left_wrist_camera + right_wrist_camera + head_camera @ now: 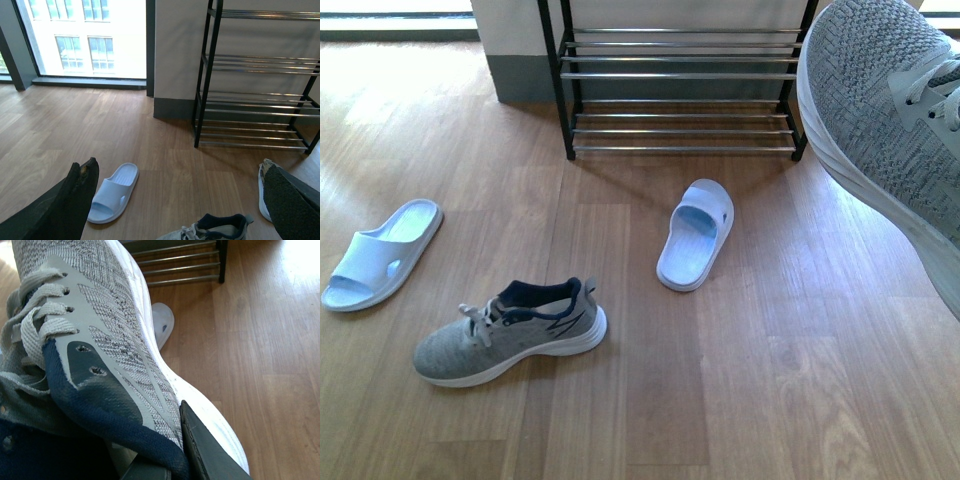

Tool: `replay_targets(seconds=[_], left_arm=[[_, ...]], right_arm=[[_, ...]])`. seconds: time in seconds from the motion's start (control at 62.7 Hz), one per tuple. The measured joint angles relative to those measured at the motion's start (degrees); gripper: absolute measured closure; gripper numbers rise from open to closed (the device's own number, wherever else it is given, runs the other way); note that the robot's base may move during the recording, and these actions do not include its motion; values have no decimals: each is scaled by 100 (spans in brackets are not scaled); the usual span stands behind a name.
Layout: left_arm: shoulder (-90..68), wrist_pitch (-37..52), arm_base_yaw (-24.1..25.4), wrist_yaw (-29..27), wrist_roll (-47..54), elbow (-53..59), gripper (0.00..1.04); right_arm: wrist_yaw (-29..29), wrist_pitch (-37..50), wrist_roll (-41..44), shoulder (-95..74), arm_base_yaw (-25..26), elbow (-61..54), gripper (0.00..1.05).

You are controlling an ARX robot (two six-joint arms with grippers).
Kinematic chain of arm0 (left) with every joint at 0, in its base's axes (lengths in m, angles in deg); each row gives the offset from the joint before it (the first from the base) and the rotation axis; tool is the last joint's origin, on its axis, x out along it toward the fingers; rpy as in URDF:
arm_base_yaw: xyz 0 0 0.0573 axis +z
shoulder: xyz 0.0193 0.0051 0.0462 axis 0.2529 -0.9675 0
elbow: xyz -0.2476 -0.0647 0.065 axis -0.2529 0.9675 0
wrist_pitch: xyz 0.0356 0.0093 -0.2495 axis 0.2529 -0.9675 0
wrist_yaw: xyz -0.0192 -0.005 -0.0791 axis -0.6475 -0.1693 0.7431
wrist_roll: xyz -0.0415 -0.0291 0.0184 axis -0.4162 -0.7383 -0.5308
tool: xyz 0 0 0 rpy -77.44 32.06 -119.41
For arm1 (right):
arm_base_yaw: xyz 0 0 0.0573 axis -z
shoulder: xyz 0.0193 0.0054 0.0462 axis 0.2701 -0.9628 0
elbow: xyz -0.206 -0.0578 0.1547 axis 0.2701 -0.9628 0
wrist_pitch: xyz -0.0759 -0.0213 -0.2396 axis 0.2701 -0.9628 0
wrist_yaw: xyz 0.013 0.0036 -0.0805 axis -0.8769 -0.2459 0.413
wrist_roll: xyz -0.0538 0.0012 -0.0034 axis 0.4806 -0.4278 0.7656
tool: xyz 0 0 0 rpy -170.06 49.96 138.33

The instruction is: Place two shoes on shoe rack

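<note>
Front view
Shoe rack (680,75): black frame, chrome bars, standing on the wood floor (770,380) against the wall.
Raised sneaker (890,120): grey knit, white sole, off the floor to the right of the rack, toe toward its right post.
Floor sneaker (510,335): on its sole, well out in front of the rack's left side.
Near slide (695,235): pale blue, just in front of the rack's middle.
Far slide (382,253): well left of the rack.

Left wrist view
Left gripper (178,169): jaws spread wide, nothing between them, over the floor out from the rack.
Below it: far slide, floor sneaker's dark collar.

Right wrist view
Right gripper (170,460): clamped on the raised sneaker's dark collar, one finger (210,450) outside along the sole.
Near slide: shows past the sole, between sneaker and rack.
</note>
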Motion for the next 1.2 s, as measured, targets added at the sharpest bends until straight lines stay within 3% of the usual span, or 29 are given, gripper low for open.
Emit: replay_targets(seconds=[0.43,0.462,0.542,0.622,0.813,0.861,1.052,1.196], left_arm=[[0,-2,0,4,-4,-2,9],[-133,-256,-129,-509,-192,-85,9],[-1226,-1408,-831,-2459,-1082,-647,9],[-2743,-1211,-920,-3224,-2031,-968,9],[-6227,841,-940,-2826,-3790,-1829,9],[-7711,1410,-1036,-2592,-4385,-2341,9],[-11204,1661,-1145,-1943,-5650,-3832,9],[-12878,1517,-1357,-1683,-6448,-4701,9]], right_arm=[[72,-9,-17,-13,26,0,103],[59,-9,-20,-13,26,0,103],[22,-11,-24,-13,24,0,103],[4,-11,-22,-13,20,0,103],[4,-11,-22,-13,20,0,103],[7,-11,-24,-13,20,0,103],[4,-11,-22,-13,20,0,103],[2,-11,-24,-13,20,0,103]])
